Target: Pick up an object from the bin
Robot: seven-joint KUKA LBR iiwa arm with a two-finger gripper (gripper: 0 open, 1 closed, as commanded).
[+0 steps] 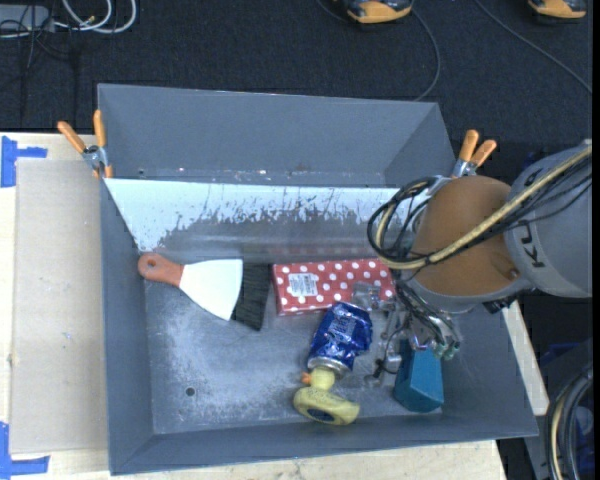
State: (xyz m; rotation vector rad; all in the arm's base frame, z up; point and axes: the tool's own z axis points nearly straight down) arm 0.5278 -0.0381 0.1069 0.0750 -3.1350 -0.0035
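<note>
The arm's orange cover (460, 238) stops short of a red white-dotted box (325, 268), whose white label (302, 286) is too small to read. Low in the near right corner of the grey bin (180, 368), the gripper (392, 346) sits between a crumpled blue packet (338, 336), its long axis slanting down-left toward a yellow lump (325, 405), and a teal block (420, 383); whether it is released or clenched cannot be told.
</note>
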